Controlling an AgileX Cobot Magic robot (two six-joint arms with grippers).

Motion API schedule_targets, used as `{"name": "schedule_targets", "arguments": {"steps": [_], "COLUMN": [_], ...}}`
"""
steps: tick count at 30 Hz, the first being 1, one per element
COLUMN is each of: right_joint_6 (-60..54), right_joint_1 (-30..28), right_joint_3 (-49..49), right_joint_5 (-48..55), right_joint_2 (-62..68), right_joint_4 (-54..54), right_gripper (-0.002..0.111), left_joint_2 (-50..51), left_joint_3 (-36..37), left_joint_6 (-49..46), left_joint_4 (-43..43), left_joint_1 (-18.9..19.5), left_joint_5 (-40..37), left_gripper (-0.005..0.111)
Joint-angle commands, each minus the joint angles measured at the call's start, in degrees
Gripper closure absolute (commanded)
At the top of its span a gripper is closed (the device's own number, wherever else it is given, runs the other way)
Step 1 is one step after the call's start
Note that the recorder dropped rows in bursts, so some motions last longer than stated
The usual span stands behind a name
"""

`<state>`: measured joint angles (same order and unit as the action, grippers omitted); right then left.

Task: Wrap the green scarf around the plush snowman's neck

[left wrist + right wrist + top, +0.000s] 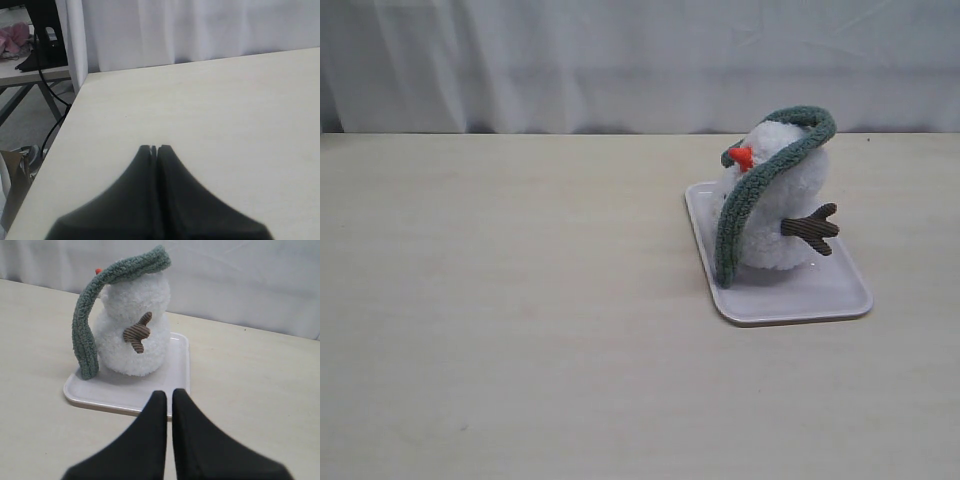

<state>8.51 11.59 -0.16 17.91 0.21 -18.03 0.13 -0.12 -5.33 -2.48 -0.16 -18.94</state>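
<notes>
The plush snowman (782, 215) stands upright on a white tray (820, 292), its orange nose (741, 157) pointing left and one brown twig arm (812, 228) sticking out. The green scarf (752, 196) lies over its head and hangs down its front to the tray. The right wrist view shows the snowman (132, 327) from behind, with the scarf (90, 317) over the head and down the left side. My right gripper (169, 393) is shut and empty, a short way back from the tray's edge. My left gripper (154, 148) is shut and empty over bare table. Neither gripper shows in the exterior view.
A white curtain (640, 60) hangs behind the table's far edge. In the left wrist view the table's corner (85, 76) is near, with a black stand and cables (42, 45) on the floor beyond it.
</notes>
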Motion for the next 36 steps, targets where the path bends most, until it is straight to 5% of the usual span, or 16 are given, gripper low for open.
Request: {"name": "schedule_targets", "arguments": {"steps": [1,20,23,27,29,36], "right_joint_6": [-0.3,-0.9,0.2,4.0,12.4,10.2], "right_joint_1": [-0.3,-0.3,-0.3,-0.3,-0.3,-0.3], "right_joint_3": [0.2,0.2,0.2,0.2,0.2,-13.7], "right_joint_5": [-0.7,0.6,-13.5,-40.5,-44.8,-22.1], "right_joint_2": [-0.2,-0.2,-0.2,-0.2,-0.2,1.0], "right_joint_4": [-0.5,-7.4,-14.5,4.5,16.7,15.6], "right_gripper": [0.104,0.104,0.104,0.104,0.104,0.099], "left_joint_2": [-0.1,-0.1,-0.1,-0.1,-0.1,-0.1], "left_joint_3": [0.1,0.1,0.1,0.1,0.1,0.1], "left_joint_6": [-0.2,-0.1,-0.1,-0.1,-0.1,-0.1], "left_joint_4": [0.1,0.1,0.1,0.1,0.1,0.1], "left_joint_1": [0.1,0.1,0.1,0.1,0.1,0.1], "left_joint_5": [0.3,0.4,0.4,0.4,0.4,0.4], "left_gripper": [0.107,0.107,0.107,0.107,0.107,0.107]}}
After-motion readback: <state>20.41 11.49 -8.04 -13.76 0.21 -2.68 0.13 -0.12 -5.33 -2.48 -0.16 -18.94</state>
